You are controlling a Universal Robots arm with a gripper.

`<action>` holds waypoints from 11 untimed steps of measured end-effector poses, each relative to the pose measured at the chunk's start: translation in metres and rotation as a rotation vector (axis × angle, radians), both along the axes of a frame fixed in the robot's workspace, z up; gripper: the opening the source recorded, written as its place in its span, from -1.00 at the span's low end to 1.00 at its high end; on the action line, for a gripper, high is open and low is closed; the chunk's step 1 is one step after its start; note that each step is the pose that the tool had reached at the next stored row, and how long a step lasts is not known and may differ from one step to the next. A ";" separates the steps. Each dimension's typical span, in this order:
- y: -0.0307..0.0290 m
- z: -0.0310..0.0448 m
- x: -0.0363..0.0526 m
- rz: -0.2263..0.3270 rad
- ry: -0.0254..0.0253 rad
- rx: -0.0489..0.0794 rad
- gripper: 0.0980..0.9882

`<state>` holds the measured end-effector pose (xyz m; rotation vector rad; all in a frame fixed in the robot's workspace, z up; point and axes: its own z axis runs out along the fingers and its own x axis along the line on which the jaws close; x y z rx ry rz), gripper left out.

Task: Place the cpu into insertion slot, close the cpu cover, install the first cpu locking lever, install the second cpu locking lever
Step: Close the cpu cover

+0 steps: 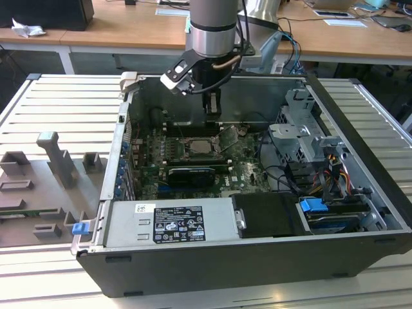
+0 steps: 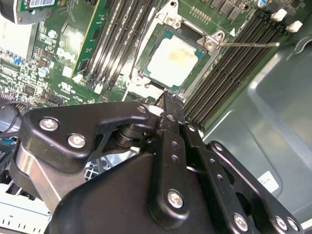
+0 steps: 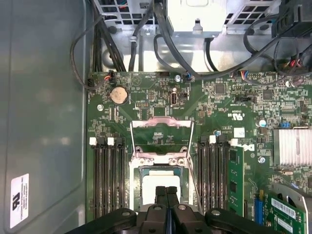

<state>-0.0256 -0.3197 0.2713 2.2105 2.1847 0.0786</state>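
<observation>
While the arm hangs over an open computer case [image 1: 193,277] on a slatted metal counter [image 1: 58,103], its black pincer [image 1: 212,112] points down into the case, at about twelve o'clock from the processor socket in the exterior view. In both wrist views the pincer's two fingers [image 3: 161,195] are pressed together tip to tip and hold nothing. The cpu [image 3: 152,181], a pale square chip, already lies flat in the socket, just beyond the fingertips. The cpu cover [image 3: 161,134], a thin metal frame with a large window, is swung up and back on its hinge, at roughly two o'clock from the cpu in the exterior view. A thin wire locking lever [image 2: 248,45] juts free beside the socket, unlatched. The placing step looks finished, and closing the cover appears to be the step in hand. That move would call for the closed fingertips to get behind the cover's free edge and tip it down over the chip without nudging it.
</observation>
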 end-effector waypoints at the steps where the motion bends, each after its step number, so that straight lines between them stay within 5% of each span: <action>1: 0.0000 0.0009 0.0000 0.000 0.0000 0.000 -0.98; 4: 0.0000 0.0076 0.0010 0.000 -0.0001 0.000 -0.98; 11: 0.0000 0.0078 0.0125 0.000 0.0003 0.000 -0.98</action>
